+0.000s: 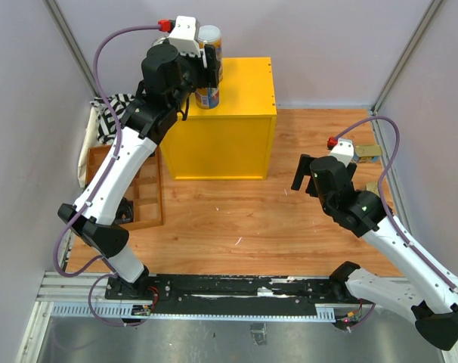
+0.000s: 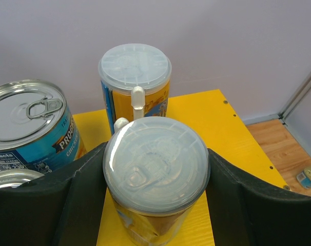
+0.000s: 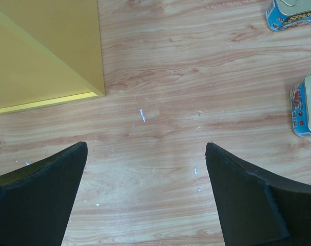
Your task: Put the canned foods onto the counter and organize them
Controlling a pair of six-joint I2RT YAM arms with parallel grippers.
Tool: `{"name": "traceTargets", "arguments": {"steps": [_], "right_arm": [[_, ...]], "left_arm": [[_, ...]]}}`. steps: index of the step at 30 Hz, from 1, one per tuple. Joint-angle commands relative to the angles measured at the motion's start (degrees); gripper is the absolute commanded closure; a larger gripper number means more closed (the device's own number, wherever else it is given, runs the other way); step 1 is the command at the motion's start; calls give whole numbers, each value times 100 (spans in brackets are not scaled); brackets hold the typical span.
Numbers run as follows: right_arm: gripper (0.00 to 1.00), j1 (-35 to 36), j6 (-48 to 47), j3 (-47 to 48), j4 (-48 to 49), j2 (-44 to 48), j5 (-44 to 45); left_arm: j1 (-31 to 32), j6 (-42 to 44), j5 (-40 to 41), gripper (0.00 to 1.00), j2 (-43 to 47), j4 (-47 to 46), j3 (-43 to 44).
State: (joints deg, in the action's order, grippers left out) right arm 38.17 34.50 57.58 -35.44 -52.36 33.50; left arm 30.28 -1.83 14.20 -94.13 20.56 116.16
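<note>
Resting inside left hand (image 2: 156,197): slim can (image 2: 155,166)

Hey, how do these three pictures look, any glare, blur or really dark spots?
Top external view: even light, soft shadows only. Left wrist view: pale sheen on the lid of the held slim can and on the silver-topped can; left fingers dark. Right wrist view: wooden table sharp, right fingers near-featureless black, gold tins cropped at the right edge.
</note>
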Motion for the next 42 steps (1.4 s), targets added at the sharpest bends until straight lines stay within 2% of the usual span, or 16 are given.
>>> {"name": "traceTargets", "arguments": {"steps": [1,7,13,27,29,30,42], "right_arm": [[2,-179,47,84,-50,0,17],[2,-179,48,81,-57,2,8],[2,-179,37,77,-59,40,10],[2,-179,30,113,-137,83,-1],[2,-180,31,113,-145,92,-2],[2,-179,30,110,-153,98,6],[2,-179,104,97,-258,124,121]], "left_arm": [[-22,-30,-102,76,238,-193,-50],[-22,-77,-125,38,195,-192,-32],[-22,-148,-145,22,150,-201,-7],[-22,-161,-36,14,192,-275,71],[-22,-167,5,2,214,-312,74],[-22,-161,31,1,231,-334,74],[193,7,297,1,691,-696,-120]]}}
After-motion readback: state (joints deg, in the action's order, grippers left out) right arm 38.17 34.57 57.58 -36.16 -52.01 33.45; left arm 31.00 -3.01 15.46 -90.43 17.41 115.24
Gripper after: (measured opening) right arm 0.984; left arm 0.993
